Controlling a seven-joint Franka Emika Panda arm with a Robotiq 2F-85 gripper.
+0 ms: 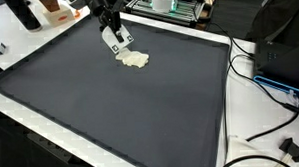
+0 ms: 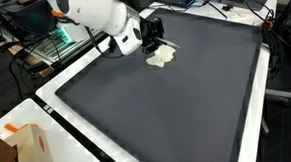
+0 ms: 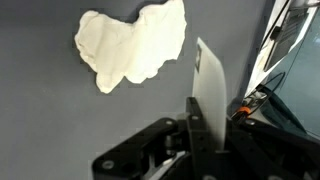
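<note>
We hover our pincer (image 1: 120, 44), pressed together on a thin white plate, over the dark mat (image 1: 120, 105) on the table (image 1: 230, 101), where a crumpled cream cloth (image 1: 135, 60) lies near the mat's far edge; approaching, we judge, with spreading needed next.

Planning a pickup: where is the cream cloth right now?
In an exterior view the cream cloth lies on the dark mat, toward its far edge, right beside the claw.

A big white table (image 1: 241, 110) with a dark grey mat (image 1: 120, 105) on top, one crumpled pale cloth (image 1: 135, 60) on the mat.
</note>
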